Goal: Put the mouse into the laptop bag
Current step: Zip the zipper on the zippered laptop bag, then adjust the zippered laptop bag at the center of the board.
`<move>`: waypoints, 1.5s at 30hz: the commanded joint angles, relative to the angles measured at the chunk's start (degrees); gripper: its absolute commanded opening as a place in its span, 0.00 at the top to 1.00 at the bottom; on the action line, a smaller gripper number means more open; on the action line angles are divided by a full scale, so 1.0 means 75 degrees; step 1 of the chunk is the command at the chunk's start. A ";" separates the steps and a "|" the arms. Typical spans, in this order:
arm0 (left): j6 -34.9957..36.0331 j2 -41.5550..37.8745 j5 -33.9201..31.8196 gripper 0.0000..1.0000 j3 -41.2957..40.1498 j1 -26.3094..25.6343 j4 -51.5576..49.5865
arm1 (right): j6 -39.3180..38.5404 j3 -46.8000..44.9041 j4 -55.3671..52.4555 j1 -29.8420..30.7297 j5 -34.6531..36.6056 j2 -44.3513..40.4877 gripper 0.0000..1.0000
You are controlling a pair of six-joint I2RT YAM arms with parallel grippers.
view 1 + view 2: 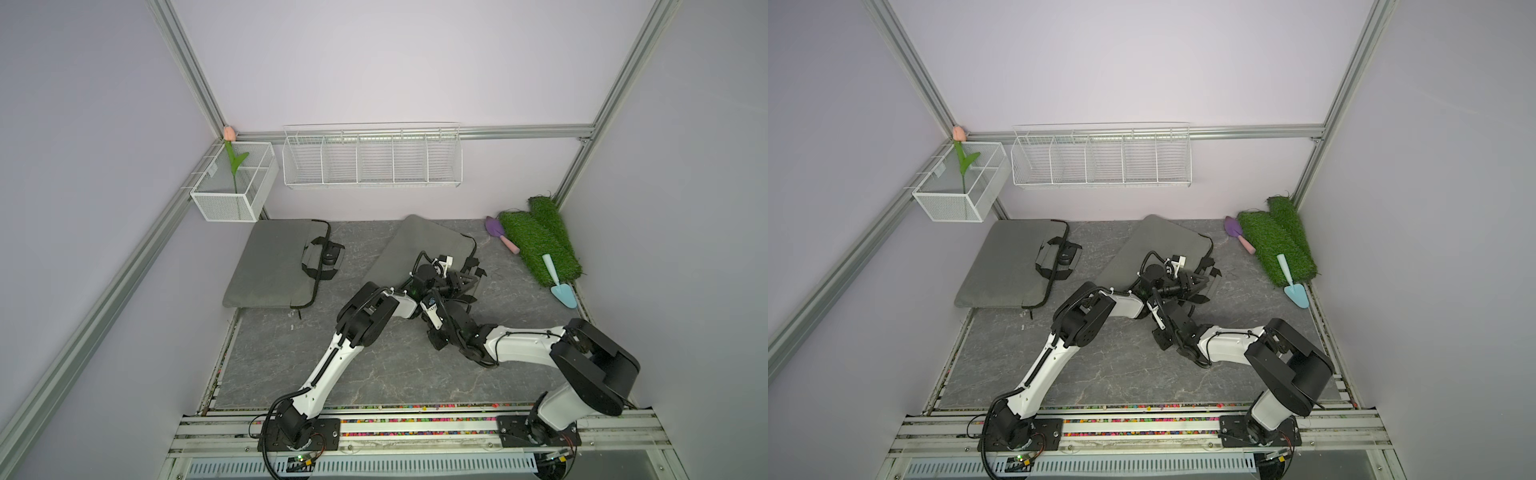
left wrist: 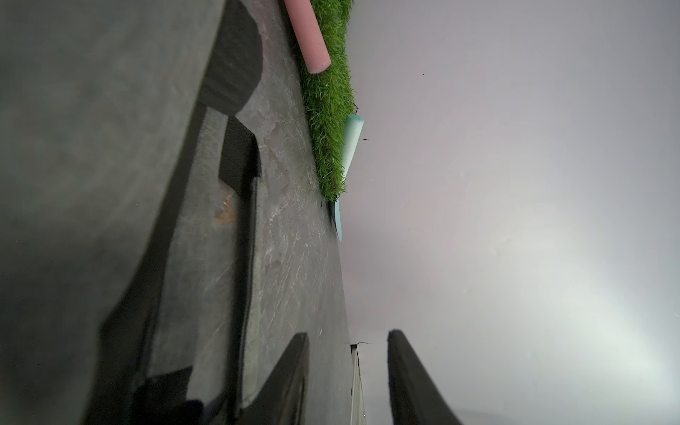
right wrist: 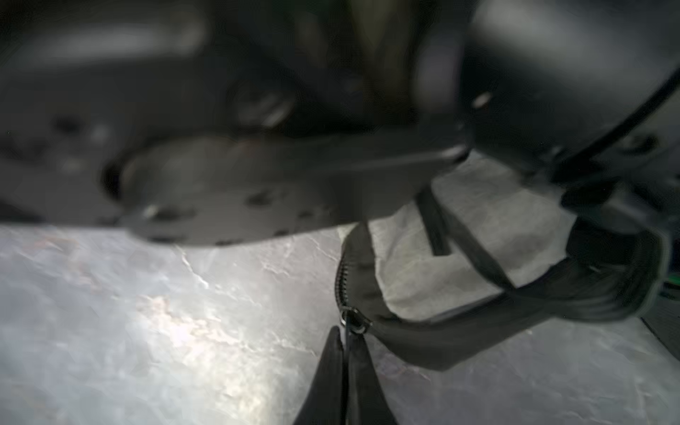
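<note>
Right gripper [image 3: 345, 333] pinches zipper pull [image 3: 354, 321]; laptop bag [image 1: 415, 241] diagonal

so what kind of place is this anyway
Most likely a robot test cell, not a home or office: an aluminium frame with plain lilac panels, left arm and right arm bolted to a front rail, and props like artificial turf.
</note>
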 commanded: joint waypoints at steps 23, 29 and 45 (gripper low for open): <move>0.0196 -0.0050 0.0210 0.43 -0.0766 -0.0257 -0.2798 | 0.0960 0.0081 0.0593 -0.0174 -0.0435 -0.0870 0.53; 0.1443 -0.1708 -0.0109 0.17 -0.0688 -0.0009 -0.4881 | 0.0933 -0.0847 -0.0400 -0.0273 -0.0149 -0.2694 0.43; 0.3927 -0.5822 -0.1808 0.05 -0.1328 0.1169 -0.8669 | 0.1720 -0.1212 -0.1174 0.0018 -0.1029 -0.3151 0.42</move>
